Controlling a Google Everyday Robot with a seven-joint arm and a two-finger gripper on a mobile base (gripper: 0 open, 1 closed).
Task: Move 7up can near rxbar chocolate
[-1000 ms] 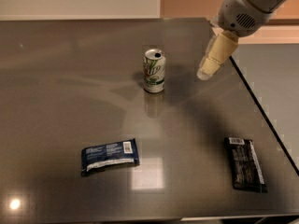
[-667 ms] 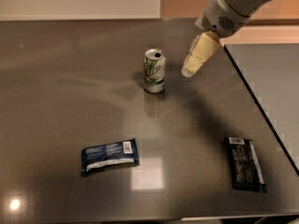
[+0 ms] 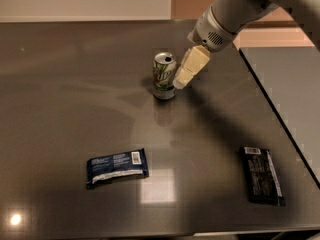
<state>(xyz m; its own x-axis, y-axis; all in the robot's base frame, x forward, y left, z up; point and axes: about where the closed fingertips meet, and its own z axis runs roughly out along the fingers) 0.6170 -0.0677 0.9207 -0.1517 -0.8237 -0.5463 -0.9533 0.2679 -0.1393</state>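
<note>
**Inspector:** Position of the gripper [image 3: 181, 80]?

**Recorder:** Found above the far-centre part of the dark table [image 3: 70, 109], at the end of the grey-white arm [image 3: 227, 16] reaching in from the upper right of the view. Angled down and to the left. Tip noted just beside the right flank of the 7up can [image 3: 164, 77], at about mid-height. Contact with the can: not determinable.

**Inspector:** Spread of the gripper?

**Recorder:** Fully open. Seen only as one cream-coloured block.

**Inspector:** Location of the task item?

**Recorder:** Standing upright on the table, far centre. Silver top with pull-tab showing, green logo facing the camera. Faint reflection on the surface just in front of it.

**Inspector:** And the rxbar chocolate [image 3: 262, 175]?

**Recorder:** Lying flat near the table's right edge, toward the front. Black wrapper, long axis running roughly front to back, barcode at the far end. Well apart from the can.

**Inspector:** Other items?

**Recorder:** One navy-blue bar [image 3: 117, 167], flat at front left, barcode near its right end. Well apart from both can and black bar.
</note>
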